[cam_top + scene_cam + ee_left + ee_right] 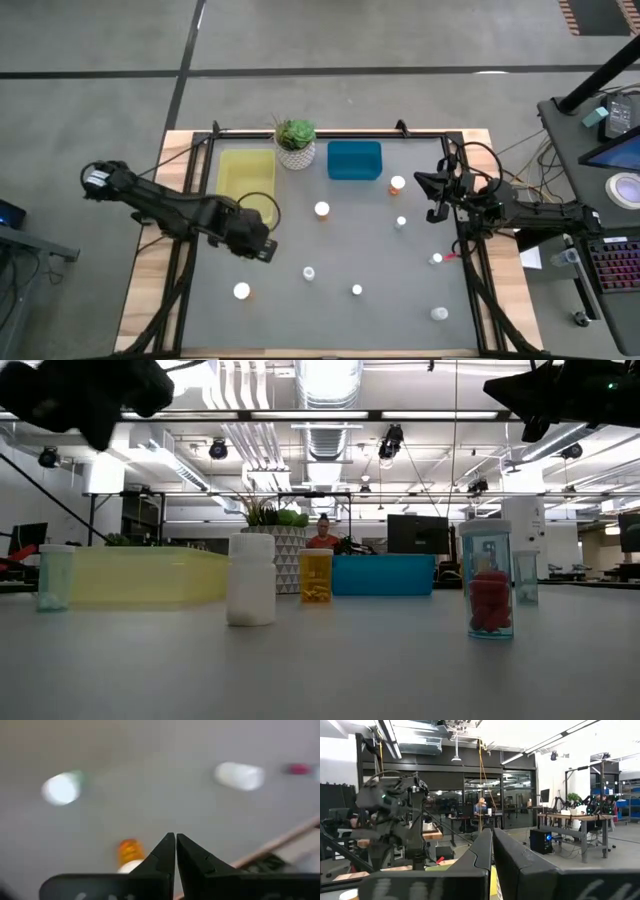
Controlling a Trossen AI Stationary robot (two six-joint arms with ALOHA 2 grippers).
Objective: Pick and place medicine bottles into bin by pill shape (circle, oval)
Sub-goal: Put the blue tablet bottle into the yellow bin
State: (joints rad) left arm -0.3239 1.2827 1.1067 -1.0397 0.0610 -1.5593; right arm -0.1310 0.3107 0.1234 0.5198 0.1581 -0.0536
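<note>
Medicine bottles: you have them scattered upright and well apart across the grey table (340, 230), none yet in a bin, so sorting looks barely begun. One amber white-capped bottle (322, 210) stands near the middle, another amber bottle (397, 184) just beside the blue bin, and a third amber bottle (242, 292) toward the near left.
Pill check: in the low view your clear bottle of red pills (489, 578) stands nearest the lens, with a white bottle (251, 579) to its left; pill shape is too small to tell here.
Bins: the yellow bin (246, 178) and blue bin (354, 160) sit along the far edge, with a potted plant (296, 143) between them, probably one bin per shape.
Left gripper: your left gripper (264, 249) hangs above the table's left side, fingers pressed together, holding nothing; its wrist view looks down on the amber bottle near it.
Right gripper: your right gripper (432, 193) hovers raised at the right edge, fingers likewise together and empty.
</note>
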